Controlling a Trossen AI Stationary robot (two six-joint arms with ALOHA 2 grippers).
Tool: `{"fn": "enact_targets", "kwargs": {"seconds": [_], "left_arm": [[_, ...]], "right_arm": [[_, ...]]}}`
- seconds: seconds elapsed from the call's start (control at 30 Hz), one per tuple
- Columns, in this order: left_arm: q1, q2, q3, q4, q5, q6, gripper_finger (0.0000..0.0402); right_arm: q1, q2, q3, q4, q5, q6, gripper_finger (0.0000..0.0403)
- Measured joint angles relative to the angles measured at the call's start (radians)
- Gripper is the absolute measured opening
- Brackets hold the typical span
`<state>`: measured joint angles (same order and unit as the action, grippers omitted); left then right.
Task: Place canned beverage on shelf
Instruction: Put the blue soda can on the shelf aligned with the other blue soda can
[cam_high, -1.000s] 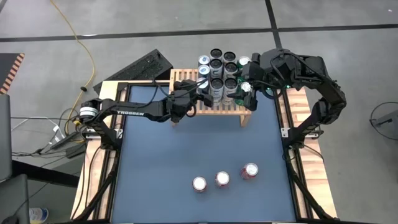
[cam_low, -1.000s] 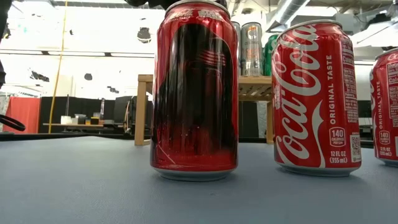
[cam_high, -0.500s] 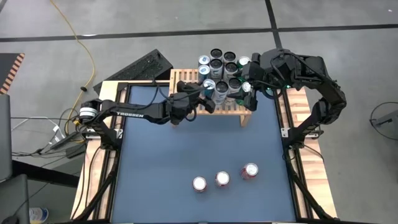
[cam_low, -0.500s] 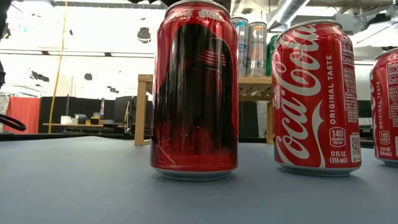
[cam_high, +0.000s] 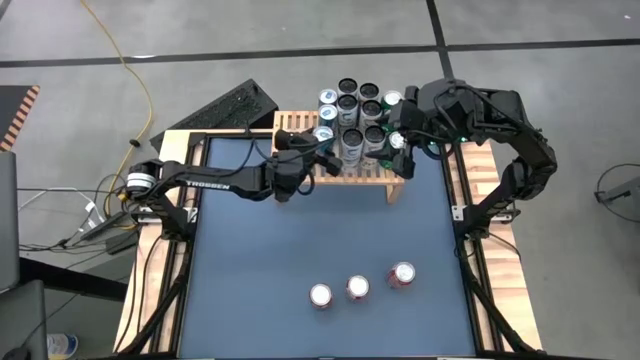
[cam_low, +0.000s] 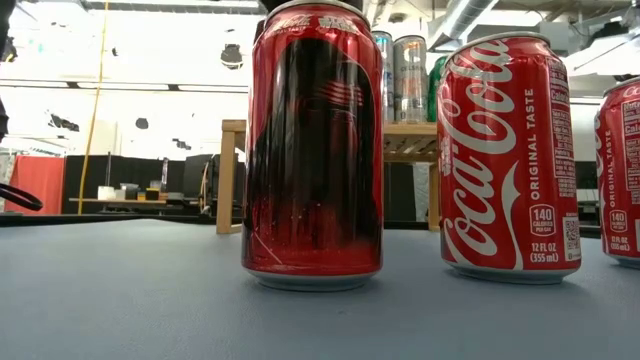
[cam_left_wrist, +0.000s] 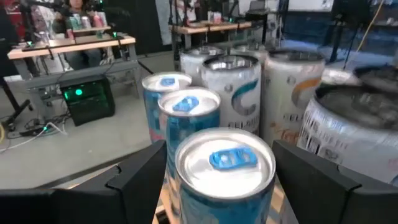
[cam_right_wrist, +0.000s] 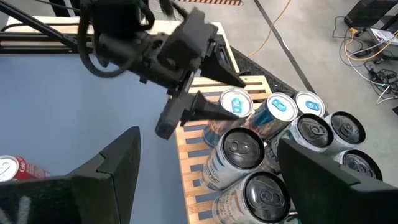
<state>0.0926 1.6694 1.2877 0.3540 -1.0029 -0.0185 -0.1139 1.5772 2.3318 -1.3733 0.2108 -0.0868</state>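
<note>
Blue-tabbed can (cam_left_wrist: 225, 167) upright on shelf (cam_high: 300, 128) at far edge of worktop (cam_high: 260, 280), just beside cluster of other cans (cam_high: 358, 112), some reading "CELSIUS" in left wrist view. Left gripper (cam_high: 322, 152) around that can, fingers (cam_left_wrist: 134, 180) parted on either side, not clamped. "TROSSEN" printed along left arm (cam_high: 215, 182). Right gripper (cam_high: 398, 135) over shelf's right end, fingers spread, holding nothing. Three red cans (cam_high: 358, 287) standing near worktop's front; in low view, one (cam_low: 508, 155) reading "Coca-Cola ORIGINAL TASTE, 140 CALORIES, 12 FL OZ (355 mL)".
</note>
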Motion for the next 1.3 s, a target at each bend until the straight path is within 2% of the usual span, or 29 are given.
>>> {"fn": "enact_targets", "kwargs": {"seconds": [0.37, 0.63, 0.87, 0.93, 1.0, 1.13, 1.2, 1.3], "left_arm": [[-0.028, -0.029, 0.001, 0.005, 0.056, 0.003, 0.0277], [-0.031, -0.067, 0.001, 0.001, 0.050, 0.094, 0.0277], [-0.083, -0.186, 0.000, 0.001, 0.038, 0.304, 0.0276], [-0.094, -0.236, 0.000, -0.048, 0.039, 0.329, 0.0269], [-0.091, -0.296, -0.002, -0.181, 0.089, 0.291, 0.0254], [-0.022, -0.382, -0.092, -0.359, 0.231, 0.021, 0.0193], [0.010, -0.395, -0.177, -0.347, 0.276, -0.045, 0.0146], [0.020, -0.396, -0.302, -0.215, 0.313, -0.116, 0.0063]], "right_arm": [[0.000, 0.000, 0.000, -0.017, 0.000, -0.003, 0.0314], [0.000, 0.000, 0.000, -0.016, -0.001, -0.016, 0.0314], [0.001, 0.000, 0.000, -0.016, -0.001, -0.017, 0.0314], [0.001, 0.000, 0.000, -0.015, -0.001, -0.018, 0.0314], [0.001, 0.000, 0.000, -0.015, -0.001, -0.019, 0.0314], [0.001, 0.000, 0.000, -0.016, -0.001, -0.020, 0.0314], [0.001, 0.000, 0.000, -0.016, -0.001, -0.022, 0.0314], [0.001, 0.000, 0.000, -0.016, -0.001, -0.029, 0.0314]]}}
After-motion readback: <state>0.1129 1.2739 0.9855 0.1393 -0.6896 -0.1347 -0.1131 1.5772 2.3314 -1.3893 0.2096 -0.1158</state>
